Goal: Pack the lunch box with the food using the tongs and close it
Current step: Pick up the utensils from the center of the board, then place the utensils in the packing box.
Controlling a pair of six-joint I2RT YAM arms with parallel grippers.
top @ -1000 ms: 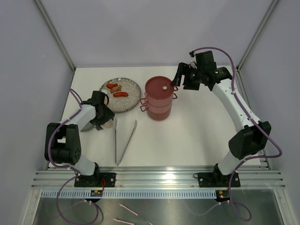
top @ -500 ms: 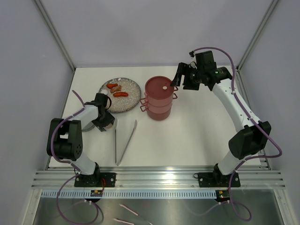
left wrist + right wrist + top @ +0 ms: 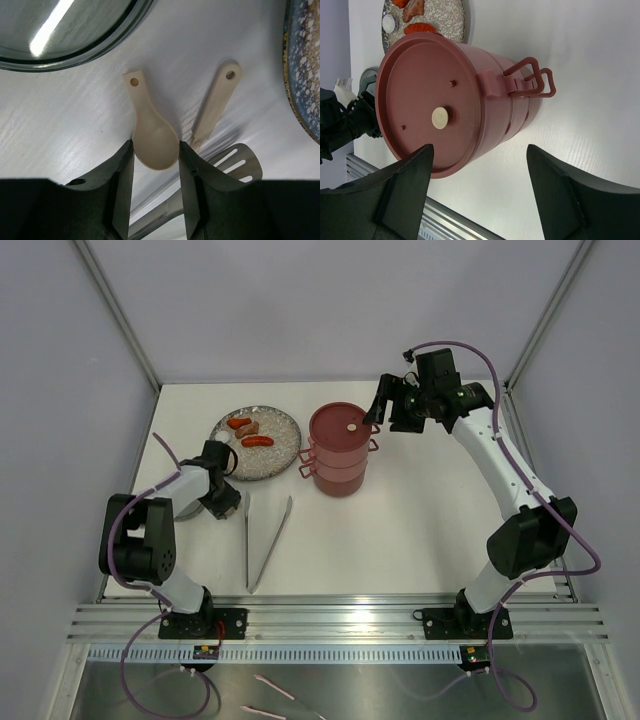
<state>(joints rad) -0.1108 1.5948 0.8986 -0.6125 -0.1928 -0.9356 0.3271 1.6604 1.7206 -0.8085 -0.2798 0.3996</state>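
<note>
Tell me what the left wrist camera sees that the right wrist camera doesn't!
Only the left wrist camera: a cream spoon lying between the fingers of the left end effector, and the slotted end of the metal tongs beside it. Only the right wrist camera: the closed red lunch box, the food and the wide-open right end effector. Both: the speckled plate and the white table.

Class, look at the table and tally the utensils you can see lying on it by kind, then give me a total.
Long silvery metal tongs: 1
Cream plastic spoon: 1
Other cream plastic utensil: 1
Total: 3 utensils
</note>
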